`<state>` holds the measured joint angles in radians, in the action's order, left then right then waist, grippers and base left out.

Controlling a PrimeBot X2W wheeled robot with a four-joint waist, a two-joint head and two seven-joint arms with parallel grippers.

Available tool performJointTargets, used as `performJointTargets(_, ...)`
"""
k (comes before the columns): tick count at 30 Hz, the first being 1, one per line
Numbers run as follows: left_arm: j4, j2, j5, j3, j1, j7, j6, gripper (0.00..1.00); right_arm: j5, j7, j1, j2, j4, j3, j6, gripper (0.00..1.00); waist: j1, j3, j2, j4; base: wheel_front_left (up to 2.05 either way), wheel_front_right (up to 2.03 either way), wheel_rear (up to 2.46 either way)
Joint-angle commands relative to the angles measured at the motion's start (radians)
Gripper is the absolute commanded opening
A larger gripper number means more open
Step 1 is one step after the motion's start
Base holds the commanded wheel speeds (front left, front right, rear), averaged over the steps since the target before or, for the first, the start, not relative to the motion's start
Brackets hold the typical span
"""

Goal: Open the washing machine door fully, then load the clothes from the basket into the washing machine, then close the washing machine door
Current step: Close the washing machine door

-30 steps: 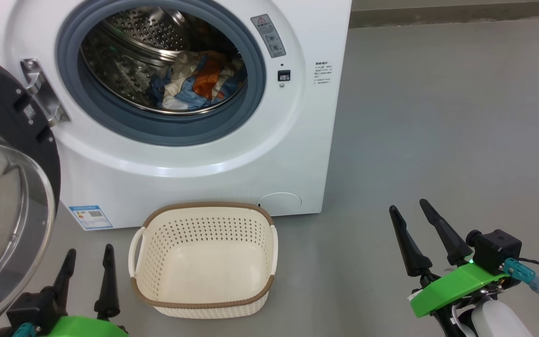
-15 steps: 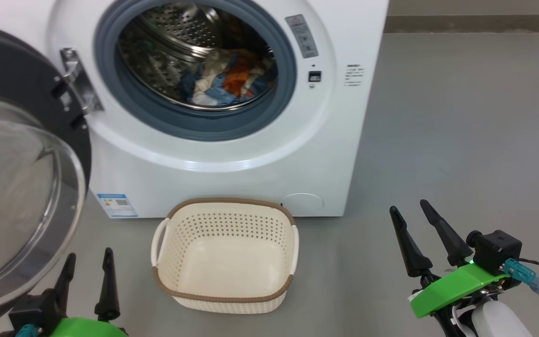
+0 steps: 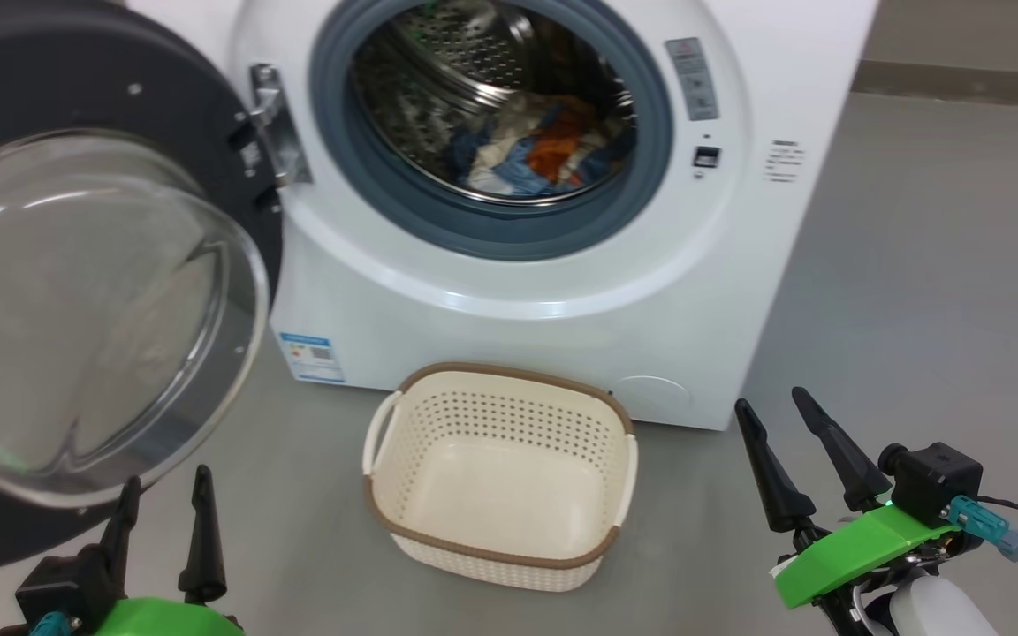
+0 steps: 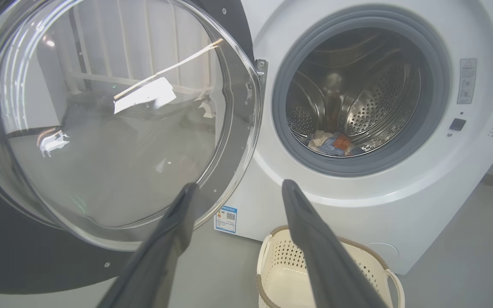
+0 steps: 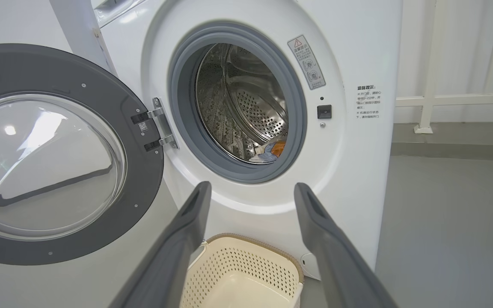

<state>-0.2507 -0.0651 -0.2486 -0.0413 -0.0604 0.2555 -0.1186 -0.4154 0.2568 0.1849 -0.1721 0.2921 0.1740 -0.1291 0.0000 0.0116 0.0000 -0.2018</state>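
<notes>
Clothes (image 3: 535, 155) inside washing machine (image 3: 509, 300); basket (image 3: 509, 428) empty. Door (image 3: 102, 300) wide open at left. Left tool (image 3: 166, 477), right tool (image 3: 770, 399) both released, empty. Best: left tool pushes door's outer rim steadily till latched.

Warning-triangle sticker (image 5: 307, 62) on the washing machine (image 5: 357, 171)

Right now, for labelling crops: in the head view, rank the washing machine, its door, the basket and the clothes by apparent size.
1. washing machine
2. washing machine door, enlarged by nearness to the camera
3. basket
4. clothes
</notes>
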Motion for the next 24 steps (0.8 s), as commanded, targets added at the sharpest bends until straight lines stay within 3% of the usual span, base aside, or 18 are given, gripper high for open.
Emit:
performJointTargets(1, 0.025, -0.012, 0.013, -0.038, -0.024, 0.006, 0.007, 1.0, 0.003, 0.005, 0.004, -0.001, -0.02, 0.021, -0.002, 1.0, 0.0, 0.008, 0.0, -0.047, 0.0, 0.0, 0.0)
performJointTargets(24, 0.044, 0.002, 0.034, -0.067, -0.017, 0.006, 0.021, 1.0, -0.006, 0.005, -0.001, 0.011, -0.016, 0.031, -0.002, 1.0, 0.0, 0.016, 0.0, -0.214, 0.0, 0.0, 0.0)
